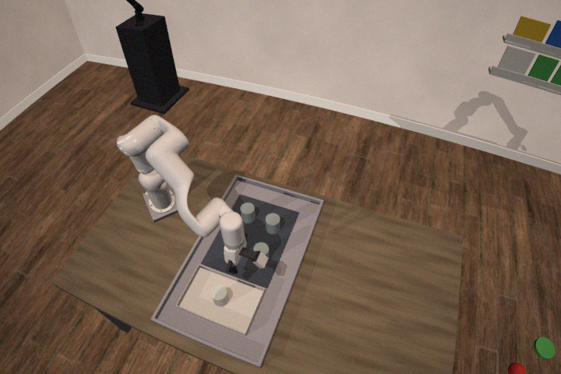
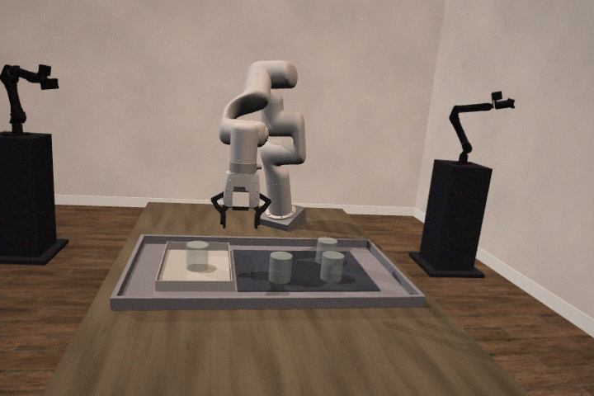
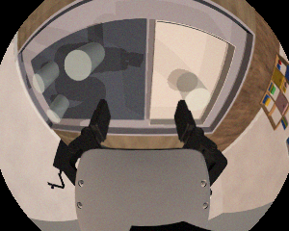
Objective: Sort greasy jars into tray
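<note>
The gripper (image 2: 239, 226) (image 3: 143, 103) is open with nothing between its fingers, above the border between mat and tray. One glass jar (image 1: 219, 295) (image 2: 197, 256) (image 3: 197, 100) stands upright inside the pale tray (image 1: 241, 318) (image 2: 195, 285). Three jars stand on the dark mat (image 1: 291, 216) (image 2: 363, 283) (image 3: 130, 89): one jar (image 1: 261, 248) (image 2: 280, 267) (image 3: 78, 64) nearest the tray, one jar (image 1: 273, 223) (image 2: 332, 266) (image 3: 45, 77) farther along, and one jar (image 1: 247, 212) (image 2: 327, 247) (image 3: 58, 108) on the arm's side. Grease cannot be seen.
The grey steel table top (image 1: 232, 346) (image 2: 136, 275) has a raised rim around mat and tray. The tray's wall stands next to the mat's edge. The two farther jars stand fairly close together. The arm's base (image 1: 161, 205) (image 2: 281, 217) stands beside the steel top.
</note>
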`<state>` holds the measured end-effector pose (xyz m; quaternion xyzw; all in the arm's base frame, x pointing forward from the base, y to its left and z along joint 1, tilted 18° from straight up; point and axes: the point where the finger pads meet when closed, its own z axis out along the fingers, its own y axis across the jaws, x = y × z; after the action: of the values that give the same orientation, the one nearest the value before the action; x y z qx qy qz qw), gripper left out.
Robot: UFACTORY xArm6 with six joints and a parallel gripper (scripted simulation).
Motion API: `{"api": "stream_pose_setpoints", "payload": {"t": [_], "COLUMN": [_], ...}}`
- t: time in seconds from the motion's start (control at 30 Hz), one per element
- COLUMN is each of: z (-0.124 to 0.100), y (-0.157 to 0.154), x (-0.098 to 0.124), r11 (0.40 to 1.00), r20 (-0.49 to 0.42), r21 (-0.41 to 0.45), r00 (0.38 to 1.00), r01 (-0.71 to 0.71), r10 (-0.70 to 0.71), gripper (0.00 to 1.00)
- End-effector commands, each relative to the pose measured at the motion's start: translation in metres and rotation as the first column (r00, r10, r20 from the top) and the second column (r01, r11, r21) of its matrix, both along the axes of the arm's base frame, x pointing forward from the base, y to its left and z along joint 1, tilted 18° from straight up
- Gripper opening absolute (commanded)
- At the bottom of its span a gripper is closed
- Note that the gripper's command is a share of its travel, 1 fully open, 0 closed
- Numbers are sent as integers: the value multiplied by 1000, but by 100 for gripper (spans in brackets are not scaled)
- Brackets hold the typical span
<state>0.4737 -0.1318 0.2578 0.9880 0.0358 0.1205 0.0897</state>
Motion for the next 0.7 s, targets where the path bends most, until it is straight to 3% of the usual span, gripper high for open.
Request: {"api": "stream_pose_setpoints", "payload": {"t": [0.0,0.43,0.53,0.67], "z": [0,-12,-12,-35], "y": [19,121,121,117], "x": [7,35,35,41], "r11": [1000,1000,1000,1000], "r20": [3,3,3,3], "r21": [-5,-5,-5,-5], "r00": [1000,1000,1000,1000], "r01": [5,5,5,5], "r10": [-5,-5,-5,-5], "gripper": [100,100,100,100]}}
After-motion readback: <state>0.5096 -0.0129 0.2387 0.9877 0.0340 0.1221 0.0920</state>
